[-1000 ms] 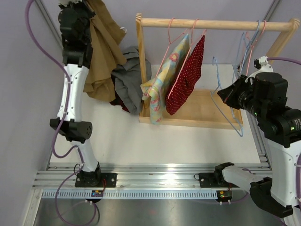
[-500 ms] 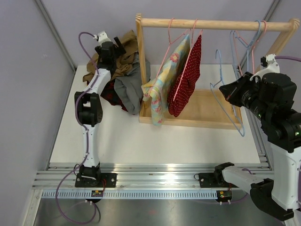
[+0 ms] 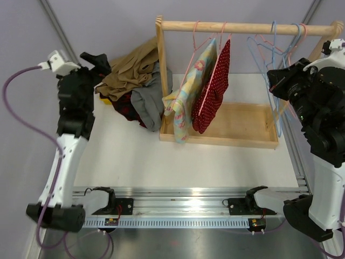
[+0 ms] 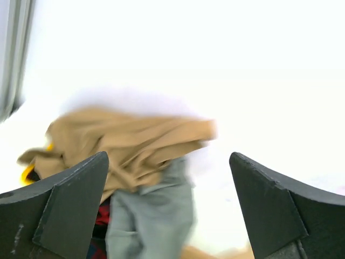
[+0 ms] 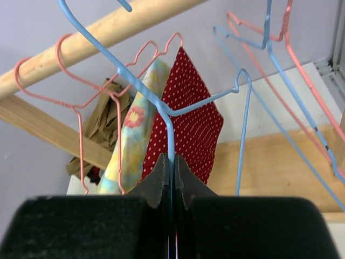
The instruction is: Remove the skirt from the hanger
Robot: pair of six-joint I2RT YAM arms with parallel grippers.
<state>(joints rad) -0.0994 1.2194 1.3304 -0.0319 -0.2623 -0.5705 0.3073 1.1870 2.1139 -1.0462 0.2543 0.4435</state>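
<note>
On the right, the right gripper (image 5: 171, 162) is clamped on one arm of the empty light-blue wire hanger (image 5: 171, 135). Seat its hook fully over the round wooden rail (image 3: 242, 27) before releasing. Far left, the left gripper (image 4: 168, 162) gapes wide above the crumpled tan skirt (image 4: 135, 140), which lies free on the clothes heap (image 3: 146, 102).

Dot skirt (image 3: 215, 81): red w/ white dots. Floral skirt (image 3: 191, 81): pale yel/blue, pink flowers. Tan skirt (image 3: 129, 75). Grey cloth (image 3: 148, 102). Blue hanger (image 5: 170, 135), pink hanger (image 5: 110, 93). Rack (image 3: 242, 27): lt wood. Table (image 3: 135, 156): white.
</note>
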